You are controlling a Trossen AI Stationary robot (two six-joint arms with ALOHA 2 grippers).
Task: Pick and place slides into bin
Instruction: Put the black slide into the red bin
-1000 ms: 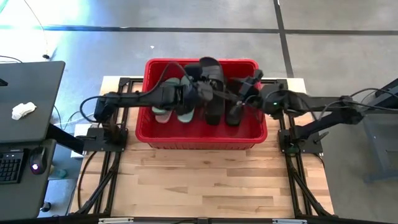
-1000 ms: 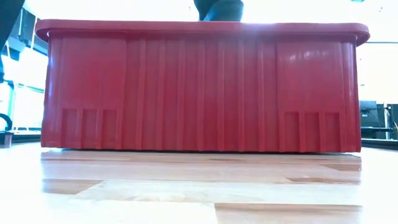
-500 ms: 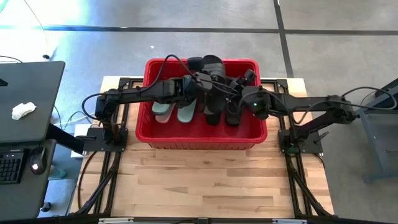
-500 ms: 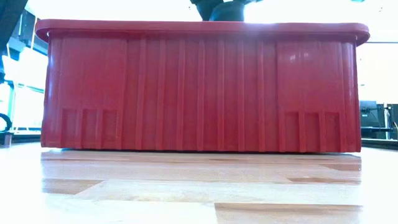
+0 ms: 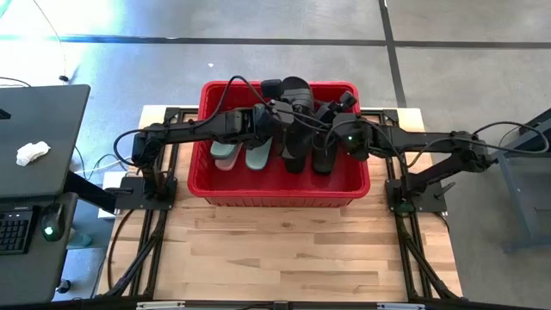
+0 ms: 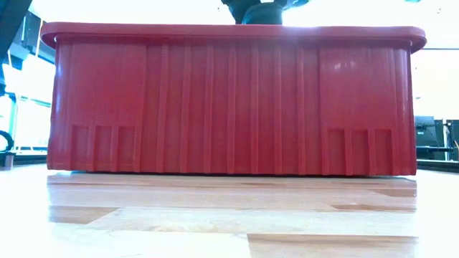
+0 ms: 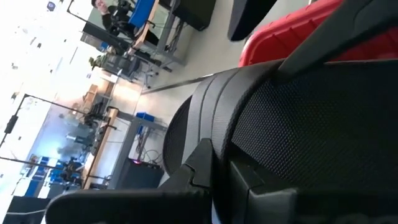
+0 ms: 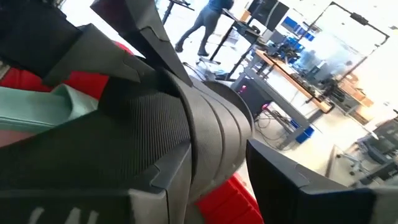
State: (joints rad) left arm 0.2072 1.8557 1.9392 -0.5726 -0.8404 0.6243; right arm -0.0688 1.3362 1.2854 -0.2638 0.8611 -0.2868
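The red bin stands on the wooden table, and its front wall fills the low view. Inside lie two sage-green slides and black slides. Another black slide hangs over the bin's far side, with my left gripper shut on it. Its dark shape shows above the rim. My right gripper reaches in from the table's right. It stands open, with that slide's ribbed sole between its fingers. My left gripper is shut on the raised black slide at its near side, coming nearly level from the table's left. Its own fingers hide the place of contact. The dimpled footbed stands tilted just beyond them. The slide is lifted clear of the slides below.
The bin's thick rim runs close under the raised slide. Bare wood lies between the bin and the table's near edge. A dark desk with a keyboard stands off the table's left side. A person walks in the room beyond.
My right gripper has come toward the table's left and a little down, up to the black slide held over the bin. My left gripper has kept the slide raised in about the same place.
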